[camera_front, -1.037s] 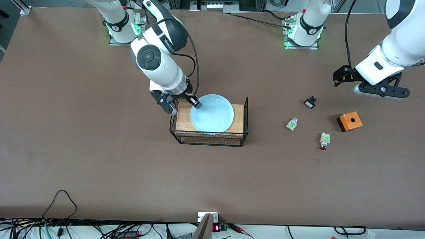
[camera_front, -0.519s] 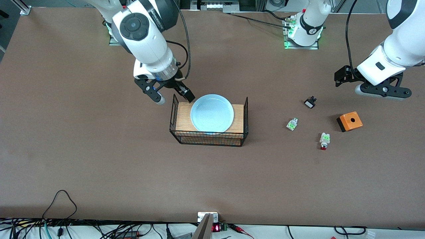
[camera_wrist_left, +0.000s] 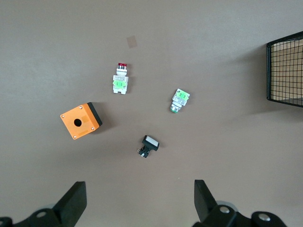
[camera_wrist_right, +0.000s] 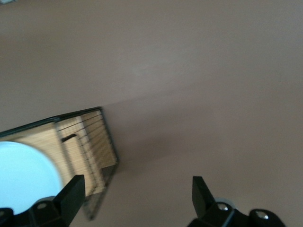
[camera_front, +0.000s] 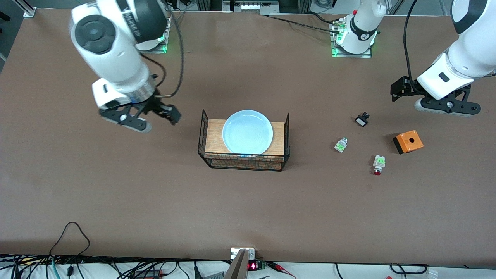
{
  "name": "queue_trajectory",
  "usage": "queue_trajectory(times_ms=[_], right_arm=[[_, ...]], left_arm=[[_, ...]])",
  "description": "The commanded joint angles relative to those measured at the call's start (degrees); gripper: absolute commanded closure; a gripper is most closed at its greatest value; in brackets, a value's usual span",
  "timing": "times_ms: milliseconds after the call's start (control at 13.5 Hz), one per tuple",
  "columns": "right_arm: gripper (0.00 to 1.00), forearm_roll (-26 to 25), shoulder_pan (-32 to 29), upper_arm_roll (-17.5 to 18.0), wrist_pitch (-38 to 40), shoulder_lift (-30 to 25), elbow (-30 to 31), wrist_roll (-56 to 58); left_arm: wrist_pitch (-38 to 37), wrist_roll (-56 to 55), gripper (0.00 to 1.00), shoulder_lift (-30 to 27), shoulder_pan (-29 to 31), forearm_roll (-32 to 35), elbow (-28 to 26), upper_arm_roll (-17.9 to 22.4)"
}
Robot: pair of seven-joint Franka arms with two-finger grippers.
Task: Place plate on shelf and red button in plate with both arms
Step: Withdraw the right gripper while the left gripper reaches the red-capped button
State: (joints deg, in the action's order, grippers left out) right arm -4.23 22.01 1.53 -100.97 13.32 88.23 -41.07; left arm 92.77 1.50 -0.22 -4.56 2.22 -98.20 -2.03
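1. The right hand (camera_front: 149, 118) hangs at the middle left of the front frame, over bare desk (camera_front: 116, 201) beside the wire basket (camera_front: 244, 161). Its fingers are spread wide and hold nothing; in the right wrist view the two fingertips (camera_wrist_right: 71, 191) frame empty desk, with the basket's corner at the lower left of that frame.
2. The plate (camera_front: 247, 131) lies flat on the wooden board (camera_front: 214, 139) inside the basket, at the frame's centre, with no hand touching it. I judge the plate half of the task done.
3. The left hand (camera_front: 445, 106) hovers at the upper right of the front frame, over the desk above the small parts. Its fingers are wide apart and empty, as the left wrist view shows along its lower edge.
4. The red button (camera_front: 378, 164) lies on its side on the desk at the middle right, lower in the frame than the orange box (camera_front: 408, 142). In the left wrist view it (camera_wrist_left: 120, 81) sits at upper centre, red cap pointing up the frame, well apart from the fingers.
5. Near it lie a green-and-white part (camera_front: 341, 144) and a small black part (camera_front: 361, 119); neither has red.
6. What is left, as I read it: the left hand must lower onto the red button, grip it and place it. That step has not yet begun.
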Motion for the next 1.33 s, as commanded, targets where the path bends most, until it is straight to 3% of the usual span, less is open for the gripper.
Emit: queue_trajectory(times_ms=[0,148,444,667,963,1111,1259], right_arm=[[0.0,-2.45,-0.04,-6.42,2.53,-1.02,-0.43,10.19],[0.0,-2.1,-2.75,-10.48,3.41,-1.19,-0.25,19.67],[0.0,-1.4,-13.03,-11.2,3.33,-1.37,-0.34,39.97],[0.0,-0.26,-17.43,-11.2,4.29,-3.12,0.01,45.46],[0.0,1.59,-16.57,-10.58,7.29,-5.49,1.84,40.9],[0.0,1.68,-16.56,-10.58,1.08,-9.43,8.24,40.9],[0.0,2.03,-16.56,-10.49,0.33,-11.04,10.03,40.55]], left_arm=[[-1.36,0.16,0.0,0.48,0.78,1.3,1.26,0.01],[-1.8,0.52,0.0,2.06,2.53,1.21,1.26,0.01],[-4.0,-0.18,0.0,11.61,3.5,1.38,1.43,0.01],[7.65,0.87,0.0,20.67,4.65,4.43,1.96,0.1],[25.33,2.27,0.0,31.92,5.97,6.31,1.26,0.1],[29.82,4.64,0.0,34.05,7.46,6.3,0.04,0.01],[36.75,8.32,0.0,35.37,7.81,6.31,-2.68,0.01]])
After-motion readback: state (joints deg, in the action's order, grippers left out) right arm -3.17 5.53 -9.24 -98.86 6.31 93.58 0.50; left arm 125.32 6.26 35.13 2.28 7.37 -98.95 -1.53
